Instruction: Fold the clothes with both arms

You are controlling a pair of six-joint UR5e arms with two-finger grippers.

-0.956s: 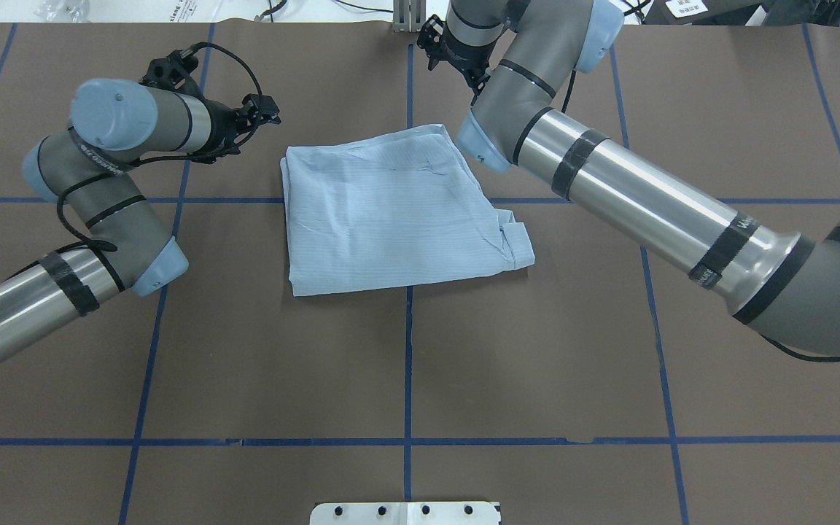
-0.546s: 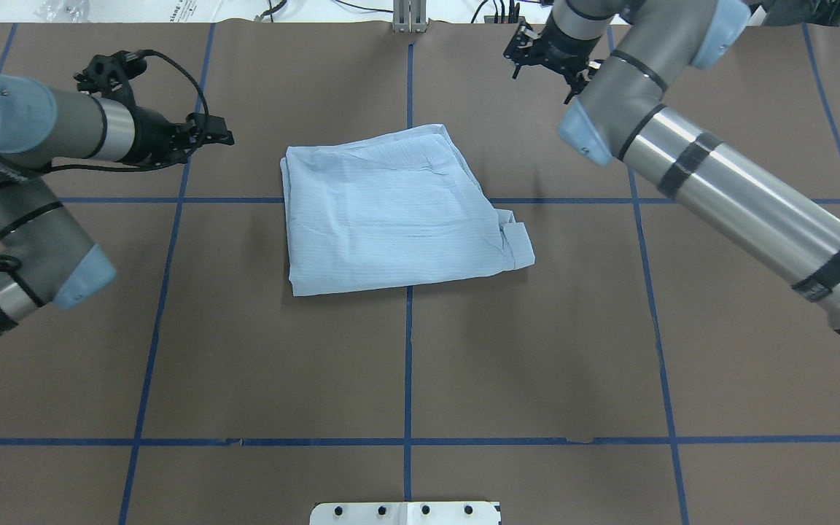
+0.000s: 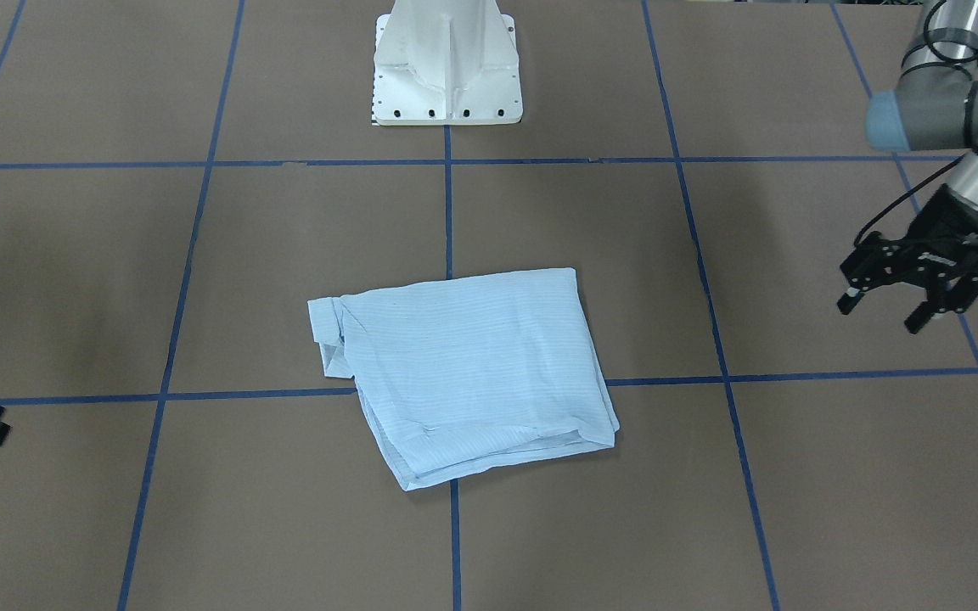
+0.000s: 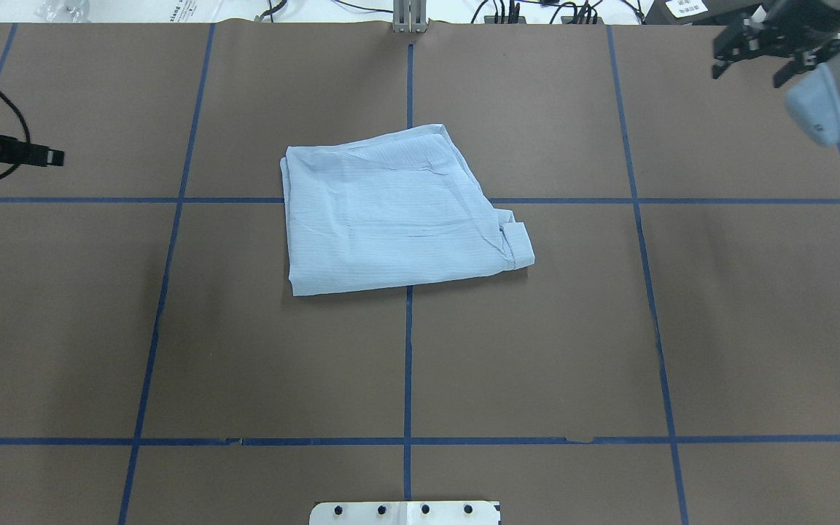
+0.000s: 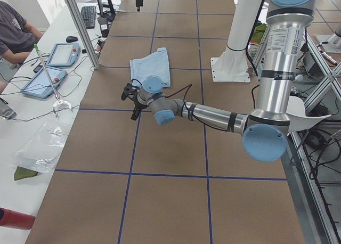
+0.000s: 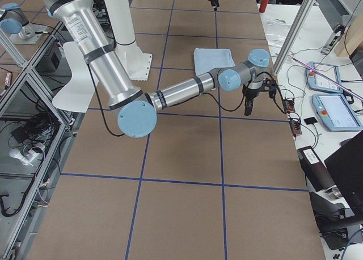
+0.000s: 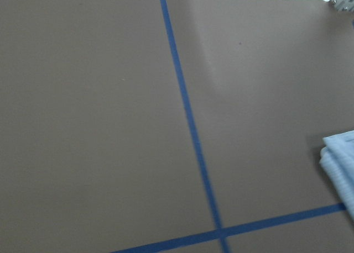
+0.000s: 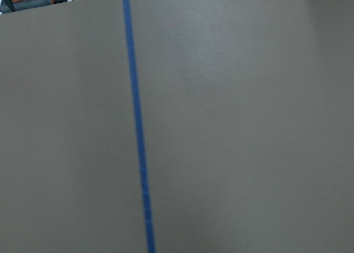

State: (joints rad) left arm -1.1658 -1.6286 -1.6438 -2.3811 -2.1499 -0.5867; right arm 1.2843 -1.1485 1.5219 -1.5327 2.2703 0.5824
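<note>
Counts: one thin pale-blue fine-striped cloth shirt (image 4: pixel 391 211), two silver-grey jointed arms, two black two-finger grippers, one white metal pedestal base (image 3: pixel 446 68), and two flat blue-framed tablets (image 5: pixel 64 55) on the side bench.

Overhead, left to right. The left gripper (image 4: pixel 52 155) hung at the left edge, seen side-on, so its finger gap could not be read there. The front-facing view showed its fingers spread, holding nothing. The shirt lay folded into a rough rectangle at mid-table on the brown paper-covered table (image 4: pixel 537 328). It covered a crossing of the blue tape lines (image 4: pixel 407 364), and a small cuff-like fold (image 4: pixel 518 244) stuck out on its right side. It was well apart from both grippers. The right gripper (image 4: pixel 749 71) sat in the top right corner, fingers spread, empty.

View differences:
- **Front-facing:** caught the right gripper as just a black sliver at its left edge.
- **Left side:** showed the whole left arm (image 5: pixel 213 116) stretched low over the table, plus a seated person in a dark top (image 5: pixel 16 33).
- **Right side:** showed the right arm (image 6: pixel 176 89) stretched out the same way.
- **Left wrist:** caught one shirt corner at its right edge.
- **Right wrist:** showed brown cover and one blue line.
</note>
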